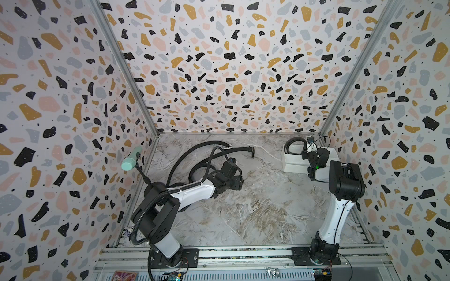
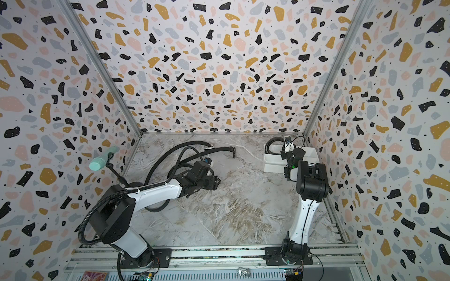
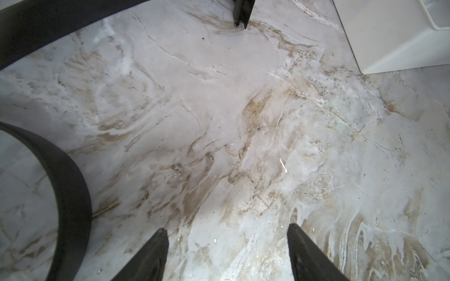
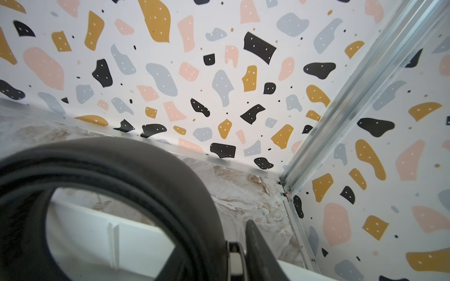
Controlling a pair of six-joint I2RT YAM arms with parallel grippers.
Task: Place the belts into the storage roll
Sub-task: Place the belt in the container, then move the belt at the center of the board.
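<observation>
The storage roll (image 1: 292, 165) (image 2: 274, 163), a white divided tray, stands at the back right of the marble table. My right gripper (image 1: 307, 155) (image 4: 215, 233) reaches down into it. A rolled black belt (image 1: 293, 143) (image 2: 274, 143) (image 4: 146, 165) sits between its fingers (image 4: 258, 250), the buckle against one finger. Two more belts (image 1: 185, 155) (image 2: 168, 155) lie in loose loops at the back left, one end (image 1: 252, 153) (image 3: 242, 12) reaching toward the middle. My left gripper (image 1: 239, 182) (image 2: 216, 181) (image 3: 227, 243) hangs open over bare marble beside those loops (image 3: 73, 194), holding nothing.
A mint-green microphone (image 1: 130, 160) on a black gooseneck leans in from the left wall. A ribbed cable hose (image 1: 138, 226) curls beside the left arm's base. Patterned walls close three sides; metal rails (image 1: 243, 258) run along the front. The tray's corner (image 3: 389, 36) shows in the left wrist view.
</observation>
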